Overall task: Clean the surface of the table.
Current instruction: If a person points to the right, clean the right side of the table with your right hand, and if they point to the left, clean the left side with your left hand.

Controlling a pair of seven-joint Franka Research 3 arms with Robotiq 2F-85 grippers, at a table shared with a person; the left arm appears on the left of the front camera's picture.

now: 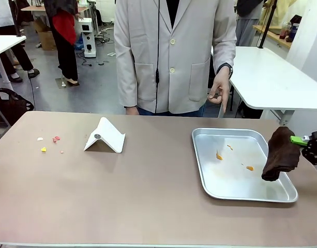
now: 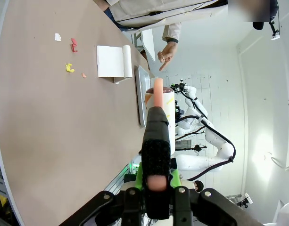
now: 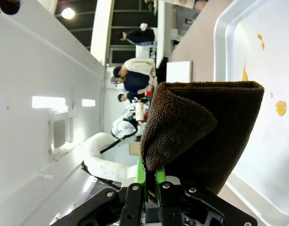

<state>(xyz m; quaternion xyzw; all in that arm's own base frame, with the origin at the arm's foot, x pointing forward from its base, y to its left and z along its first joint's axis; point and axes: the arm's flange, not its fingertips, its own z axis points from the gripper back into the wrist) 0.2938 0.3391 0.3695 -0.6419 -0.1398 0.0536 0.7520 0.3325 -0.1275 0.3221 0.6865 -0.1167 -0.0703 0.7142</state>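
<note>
The brownish table [image 1: 148,196] carries a few small pink, yellow and white scraps [image 1: 49,142] near its left end. My right gripper [image 1: 298,139] is shut on a dark brown cloth [image 1: 280,155], which hangs over the right rim of a silver tray [image 1: 210,181]. In the right wrist view the cloth [image 3: 205,132] is pinched between that gripper's [image 3: 151,181] green pads above the tray [image 3: 219,28]. My left gripper [image 2: 156,188] is shut on a black stick-like tool [image 2: 156,136] with a pale pink tip, held out over the table [image 2: 40,117]. The scraps [image 2: 69,68] lie far ahead of it.
Orange stains [image 1: 219,155] mark the tray floor. A white folded card [image 1: 104,135] stands left of the middle, also visible from the left wrist [image 2: 113,61]. A person in a pale coat stands at the far edge, one hand [image 1: 219,93] hanging down. White tables stand behind.
</note>
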